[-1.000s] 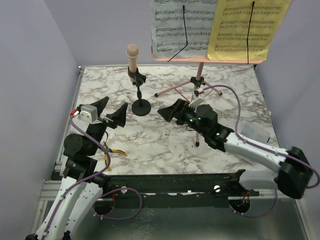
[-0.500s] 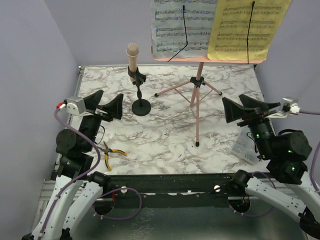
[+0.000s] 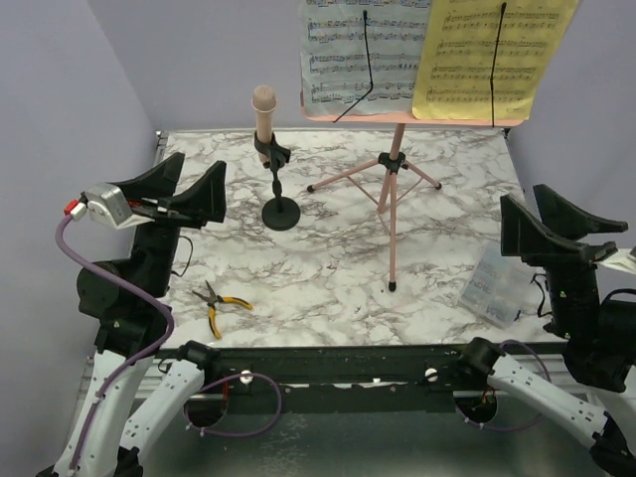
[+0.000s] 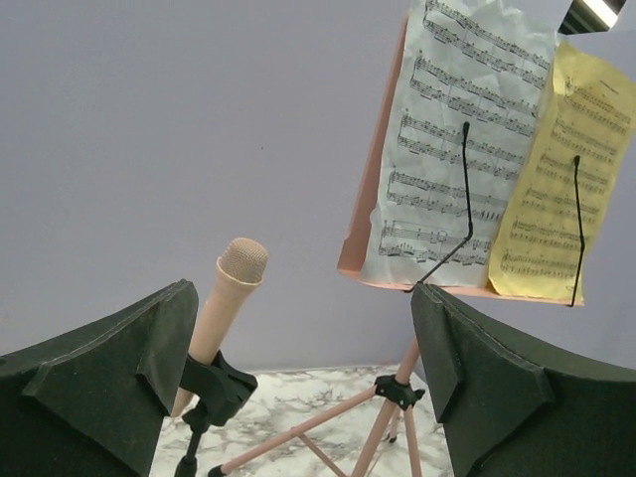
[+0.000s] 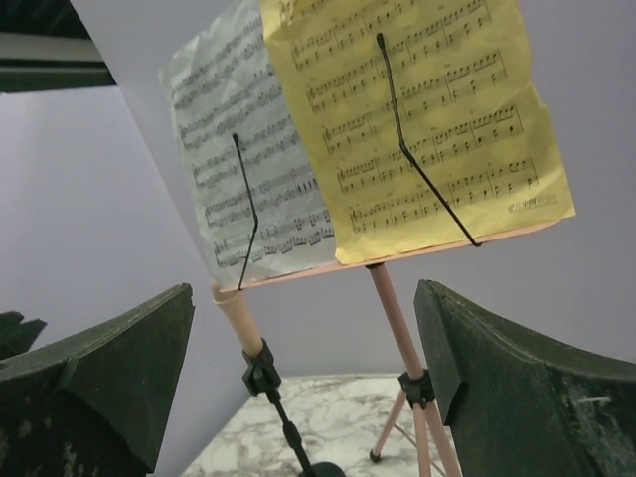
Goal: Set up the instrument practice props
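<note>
The pink music stand (image 3: pixel 395 204) stands on its tripod at the back of the table. Its desk (image 3: pixel 412 120) carries a white page (image 3: pixel 363 55) and a yellow page (image 3: pixel 492 55), each under a black wire clip. Left of it the beige microphone (image 3: pixel 263 111) sits upright in the clip of the black round-based mic stand (image 3: pixel 280 213). My left gripper (image 3: pixel 191 181) hangs open at the left, apart from the microphone (image 4: pixel 229 308). At the right my other gripper (image 3: pixel 545 214) is open too, empty, facing the pages (image 5: pixel 417 119).
Yellow-handled pliers (image 3: pixel 221 303) lie near the front left of the marble table (image 3: pixel 328 278). A clear plastic box (image 3: pixel 494 288) rests at the front right, just below the right gripper. Purple walls close in the back and both sides.
The right arm has swung from the middle of the table back to the near right side. The left arm has risen, its jaws a little wider. Pliers and box now show.
</note>
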Controlling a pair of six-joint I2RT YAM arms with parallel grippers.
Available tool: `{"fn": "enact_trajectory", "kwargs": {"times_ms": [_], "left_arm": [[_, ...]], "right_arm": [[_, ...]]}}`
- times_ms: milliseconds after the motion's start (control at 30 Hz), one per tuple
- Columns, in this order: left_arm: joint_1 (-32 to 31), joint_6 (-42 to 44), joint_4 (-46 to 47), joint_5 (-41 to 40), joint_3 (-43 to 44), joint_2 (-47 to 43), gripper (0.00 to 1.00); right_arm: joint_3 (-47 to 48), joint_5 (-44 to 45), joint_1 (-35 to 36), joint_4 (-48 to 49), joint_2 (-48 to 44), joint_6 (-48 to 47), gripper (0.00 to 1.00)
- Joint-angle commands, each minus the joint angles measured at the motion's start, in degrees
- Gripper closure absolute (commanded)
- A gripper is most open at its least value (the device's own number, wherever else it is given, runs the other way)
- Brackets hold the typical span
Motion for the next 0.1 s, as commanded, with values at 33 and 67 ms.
{"fn": "enact_trajectory", "kwargs": {"times_ms": [33,67], "left_arm": [[0.3,-1.0,0.6,-2.4,0.3,-2.0,0.04],[0.3,-1.0,0.6,-2.7,0.3,-2.2,0.04]], "right_arm": [[-3.4,-1.9,0.1,8.2,-2.6,-0.6,0.00],[-1.7,-1.4,0.1,5.8,-1.8,-0.4,0.00]]}}
